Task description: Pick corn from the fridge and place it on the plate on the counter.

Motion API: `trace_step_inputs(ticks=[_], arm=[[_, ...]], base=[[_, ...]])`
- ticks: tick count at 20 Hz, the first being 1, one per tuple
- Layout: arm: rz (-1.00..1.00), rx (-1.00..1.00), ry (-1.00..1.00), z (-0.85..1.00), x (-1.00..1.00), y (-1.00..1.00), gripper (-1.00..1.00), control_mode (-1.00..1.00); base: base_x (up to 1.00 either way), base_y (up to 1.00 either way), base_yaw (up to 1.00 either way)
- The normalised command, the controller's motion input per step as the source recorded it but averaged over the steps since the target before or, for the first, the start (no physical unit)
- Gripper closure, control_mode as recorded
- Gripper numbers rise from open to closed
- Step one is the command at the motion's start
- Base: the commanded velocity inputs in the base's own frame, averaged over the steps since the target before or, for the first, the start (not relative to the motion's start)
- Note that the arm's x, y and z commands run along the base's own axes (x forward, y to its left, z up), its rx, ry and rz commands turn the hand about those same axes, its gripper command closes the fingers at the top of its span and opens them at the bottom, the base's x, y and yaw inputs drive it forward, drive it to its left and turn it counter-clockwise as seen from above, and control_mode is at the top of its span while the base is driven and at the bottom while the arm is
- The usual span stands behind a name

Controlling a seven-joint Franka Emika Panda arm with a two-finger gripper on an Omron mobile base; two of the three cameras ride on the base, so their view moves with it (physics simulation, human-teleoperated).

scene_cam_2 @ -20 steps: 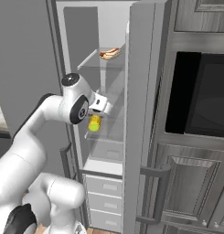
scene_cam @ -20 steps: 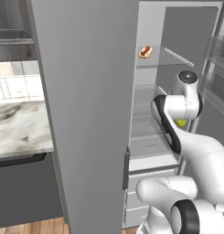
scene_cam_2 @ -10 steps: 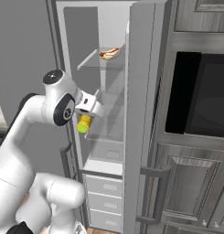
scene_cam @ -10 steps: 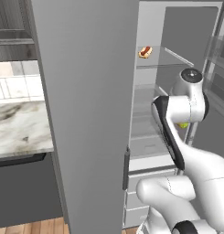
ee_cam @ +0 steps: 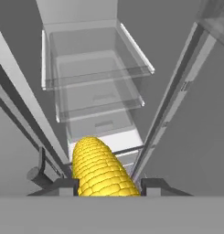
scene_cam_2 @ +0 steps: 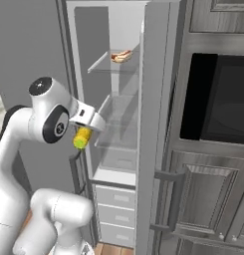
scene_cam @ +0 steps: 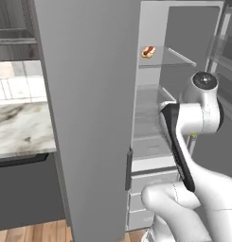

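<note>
One corn (ee_cam: pixel 102 170) cob clamped in the hand (ee_cam: pixel 106 186) outside the open fridge (scene_cam_2: pixel 124 149); no legible writing.

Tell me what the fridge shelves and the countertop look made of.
Fridge shelves: clear glass or plastic, glossy; the back wall shows through them and their edges catch light. Counter: polished marble or a marble-look stone, white-grey with dark veins running across it.

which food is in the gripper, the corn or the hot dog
The corn: the yellow cob sits between the gripper fingers, outside the fridge. The hot dog lies on the top glass shelf.
</note>
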Motion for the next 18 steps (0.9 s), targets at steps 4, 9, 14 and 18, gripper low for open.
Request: trace_step_inputs(ticks=[4,9,14,18], arm=[[0.00,0.00,0.00,0.00,0.00,0.00,1.00,1.00],[0.00,0.00,0.00,0.00,0.00,0.00,1.00,1.00],[0.00,0.00,0.00,0.00,0.00,0.00,1.00,1.00],[0.00,0.00,0.00,0.00,0.00,0.00,1.00,1.00]], base=[[-1.00,0.07,0.00],[-0.65,0.53,0.21],[-0.21,0.55,0.79],[-0.26,0.58,0.95]])
